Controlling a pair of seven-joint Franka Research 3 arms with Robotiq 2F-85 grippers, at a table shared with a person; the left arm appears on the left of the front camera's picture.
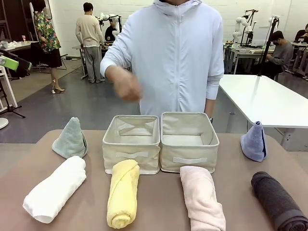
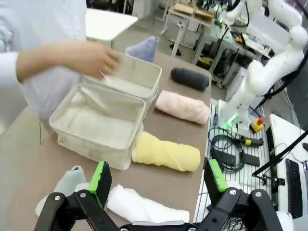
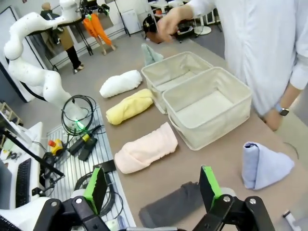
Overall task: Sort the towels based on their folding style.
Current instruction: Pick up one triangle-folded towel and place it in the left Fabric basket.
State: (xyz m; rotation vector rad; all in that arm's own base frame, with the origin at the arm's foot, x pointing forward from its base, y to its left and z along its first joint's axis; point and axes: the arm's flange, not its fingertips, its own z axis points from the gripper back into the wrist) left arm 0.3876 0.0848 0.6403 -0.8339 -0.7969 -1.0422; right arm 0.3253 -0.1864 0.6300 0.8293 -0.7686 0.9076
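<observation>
**Operator:** Report the end effector on the left side.

**Technician:** The left gripper (image 2: 158,175) hangs high beyond the left side of the table (image 1: 159,207). Its jaws are spread wide apart and clamp nothing.

**Operator:** List the towel positions, starting at the left.

**Technician:** The sage-green cone towel (image 1: 70,138) stands upright at the far left. Just in front of it lies the white rolled towel (image 1: 55,189), set diagonally. Next is the left bin (image 1: 131,156), which touches the right bin (image 1: 188,159) at the table's centre. The yellow rolled towel (image 1: 123,192) lies in front of the left bin with its far end at the bin's front wall. The pink rolled towel (image 1: 202,199) lies the same way in front of the right bin.

**Operator:** And beyond the bins?

**Technician:** The light-blue cone towel (image 1: 254,142) stands upright to the right of the right bin, apart from it. The dark grey rolled towel (image 1: 278,201) lies nearer the robot, at the right edge.

**Operator:** What is the person doing?

**Technician:** The person stands behind the bins. The person's hand (image 1: 126,87) is raised above the left bin and blurred.

**Operator:** Report the end effector on the right side.

**Technician:** The right gripper (image 3: 153,186) is off to the right of the dark grey rolled towel and the pink rolled towel. Its jaws are fully apart and grip nothing.
</observation>
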